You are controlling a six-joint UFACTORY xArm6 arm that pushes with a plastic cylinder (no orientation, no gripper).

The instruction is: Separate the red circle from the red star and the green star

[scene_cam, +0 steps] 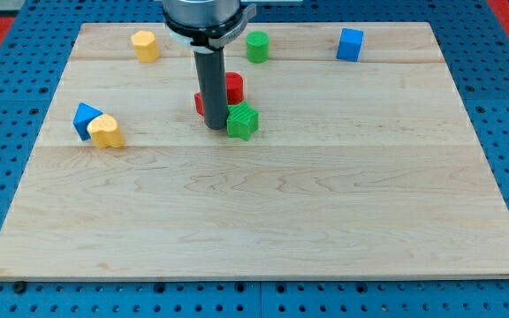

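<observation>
On the pale wooden counter [263, 230], my tip [216, 128], a bare rod without jaws, stands between the red star [201, 103] and green star [243, 121], the red circle [234, 87] just behind.

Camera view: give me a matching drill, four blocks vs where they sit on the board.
Blocks:
1. green star
2. blue cube
3. green cylinder
4. yellow hexagon

Places:
A. view's top right
B. top edge, just right of the rod
C. touching my tip on its right
D. view's top left

Pairs: 1-C, 2-A, 3-B, 4-D
</observation>
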